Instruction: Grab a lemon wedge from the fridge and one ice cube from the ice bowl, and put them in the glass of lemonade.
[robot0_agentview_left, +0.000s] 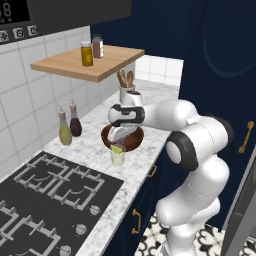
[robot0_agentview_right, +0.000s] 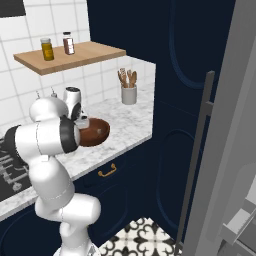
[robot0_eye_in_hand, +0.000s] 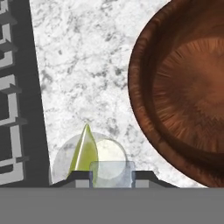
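Here the hand (robot0_agentview_left: 119, 141) hangs just above the glass of lemonade (robot0_agentview_left: 118, 155), which stands on the marble worktop (robot0_agentview_left: 95, 150) near its front edge, between the black stove (robot0_agentview_left: 50, 200) and the ice bowl (robot0_agentview_left: 131, 141). In the hand view the two dark fingertips (robot0_eye_in_hand: 78, 177) are close together and pinch a small clear ice cube (robot0_eye_in_hand: 112, 174) between them, right over the round mouth of the glass. The lemon wedge (robot0_eye_in_hand: 84, 153) is already in the glass; it stands up as a yellow-green point inside the rim. The brown wooden bowl is just beside the glass, on the side away from the stove, and its inside still holds a small clear ice cube. Behind the bowl a grey utensil cup (robot0_agentview_left: 127, 92) with wooden spoons stands near the wall. Two oil bottles (robot0_agentview_left: 69, 126) stand by the tiled wall, and two jars (robot0_agentview_left: 92, 50) are on the wooden shelf (robot0_agentview_left: 87, 65) above. In the right base view the open fridge (robot0_agentview_right: 235, 150) door with its long handle is at the right.
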